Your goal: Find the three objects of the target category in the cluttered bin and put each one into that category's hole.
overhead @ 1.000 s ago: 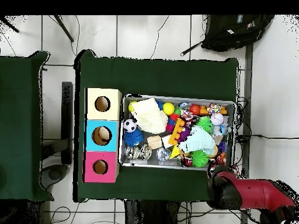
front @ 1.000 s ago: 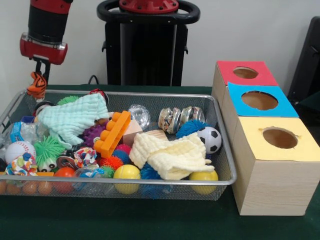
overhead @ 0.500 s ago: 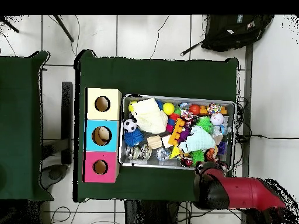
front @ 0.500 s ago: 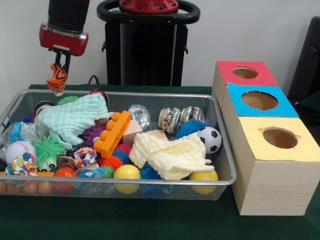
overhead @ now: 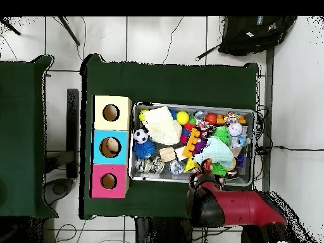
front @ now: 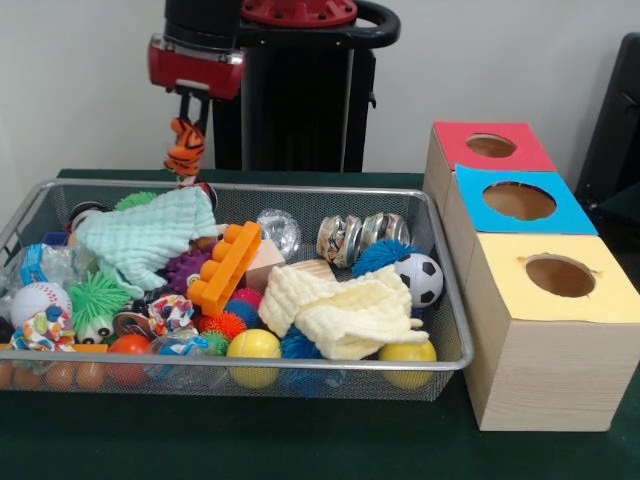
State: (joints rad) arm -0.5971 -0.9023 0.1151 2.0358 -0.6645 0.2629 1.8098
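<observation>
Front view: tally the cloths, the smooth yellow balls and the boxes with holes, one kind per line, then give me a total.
Cloths: 2, the mint cloth and the pale yellow cloth
Smooth yellow balls: 2, the left yellow ball and the right yellow ball
Boxes with holes: 3, the red-topped box, the blue-topped box and the yellow-topped box
Total: 7

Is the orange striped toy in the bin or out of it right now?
Out: the small orange striped toy figure hangs from the tool, above the silver wire-mesh bin's far rim.
</observation>
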